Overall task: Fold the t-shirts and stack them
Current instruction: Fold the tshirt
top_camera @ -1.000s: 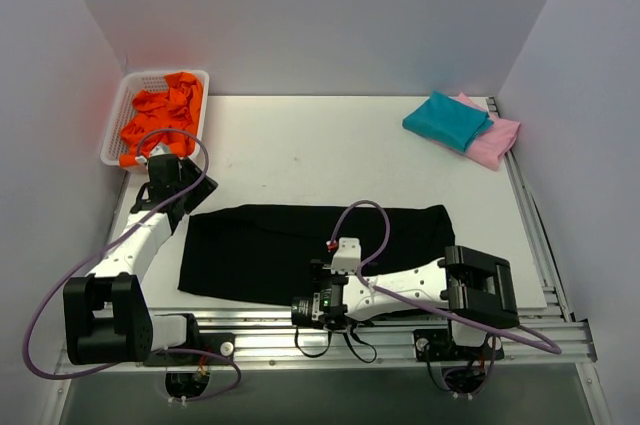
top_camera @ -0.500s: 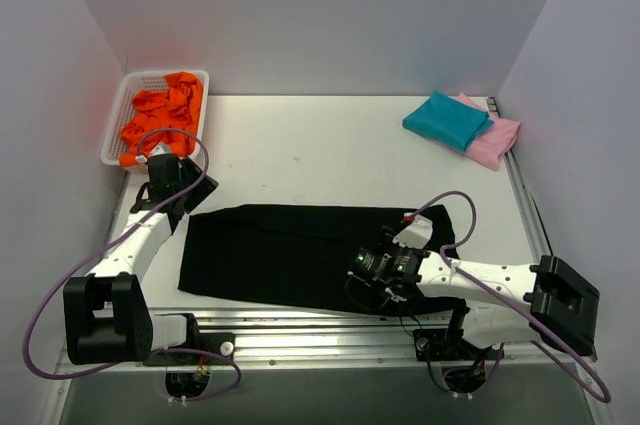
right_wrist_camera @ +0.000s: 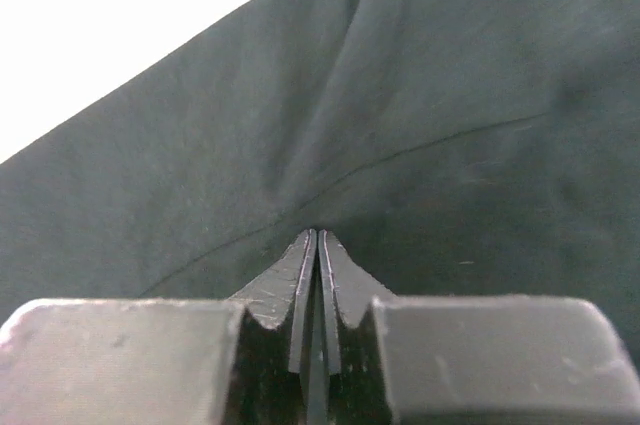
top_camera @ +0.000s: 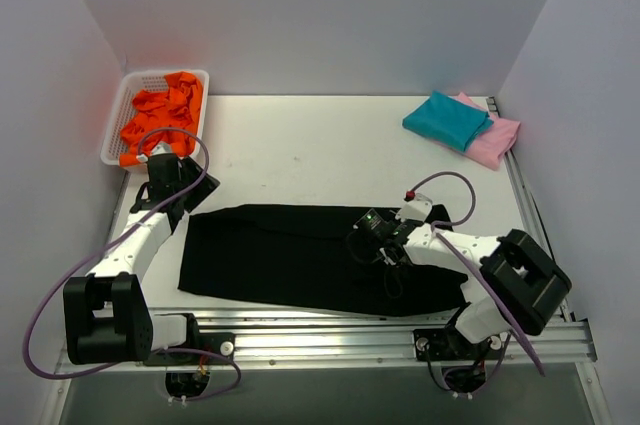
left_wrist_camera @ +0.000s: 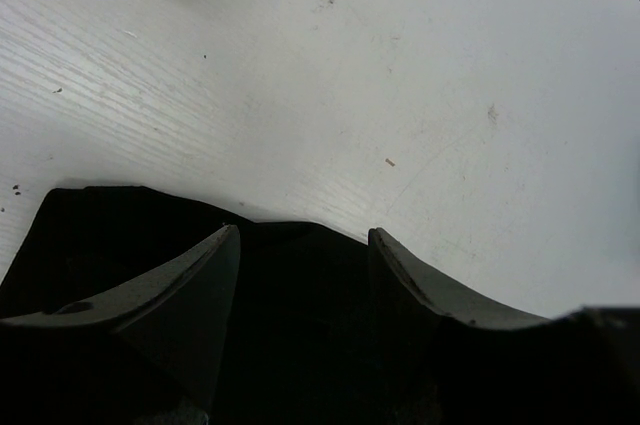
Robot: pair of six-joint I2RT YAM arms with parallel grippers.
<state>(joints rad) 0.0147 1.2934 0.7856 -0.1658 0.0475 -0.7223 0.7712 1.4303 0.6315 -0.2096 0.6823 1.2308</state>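
The black t-shirt (top_camera: 280,255) lies in a long folded band across the near half of the table. My right gripper (top_camera: 358,237) is low over its middle right, and in the right wrist view the right gripper (right_wrist_camera: 317,233) is shut, with the black t-shirt (right_wrist_camera: 420,105) puckering toward the tips. My left gripper (top_camera: 186,207) sits at the shirt's far left corner. In the left wrist view the left gripper (left_wrist_camera: 305,232) stands open over the black t-shirt (left_wrist_camera: 110,235). A folded teal t-shirt (top_camera: 447,120) rests on a pink t-shirt (top_camera: 497,142) at the back right.
A white basket (top_camera: 113,135) of orange cloths (top_camera: 165,113) stands at the back left, just beyond the left arm. A metal rail (top_camera: 380,330) runs along the table's near edge. White walls close in the back and both sides.
The right arm swung from the shirt's near edge up and right onto its middle, and its gripper went from open to shut. The left arm has not moved.
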